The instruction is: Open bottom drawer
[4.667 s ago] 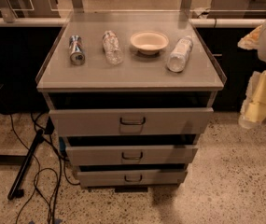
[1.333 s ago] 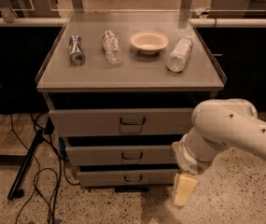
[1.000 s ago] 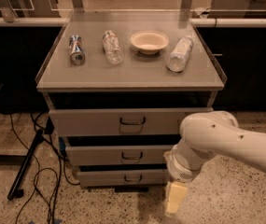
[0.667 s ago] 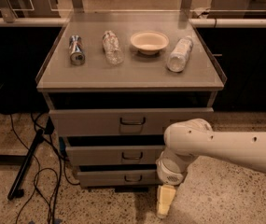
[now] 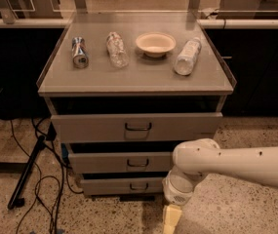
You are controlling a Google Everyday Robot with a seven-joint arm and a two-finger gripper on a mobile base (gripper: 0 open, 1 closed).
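The bottom drawer [image 5: 119, 185] is the lowest, narrowest grey front of three in the cabinet, with a small dark loop handle [image 5: 139, 186]. It stands slightly out, like the two drawers above it. My white arm reaches in from the right. My gripper [image 5: 171, 220] hangs at the frame's bottom edge, just below and to the right of the bottom drawer's front, near the floor. Its white body shows above its cream-coloured tip.
The cabinet top [image 5: 138, 79] carries a can [image 5: 80, 52], a clear bottle [image 5: 116, 48], a cream bowl [image 5: 155, 44] and a second bottle [image 5: 187, 56]. A black stand leg [image 5: 26, 172] and cables [image 5: 46, 184] lie on the speckled floor at the left.
My arm has swung in from the right and moved left and down across the drawer fronts, bringing the gripper low beside the bottom drawer. The drawers have not moved.
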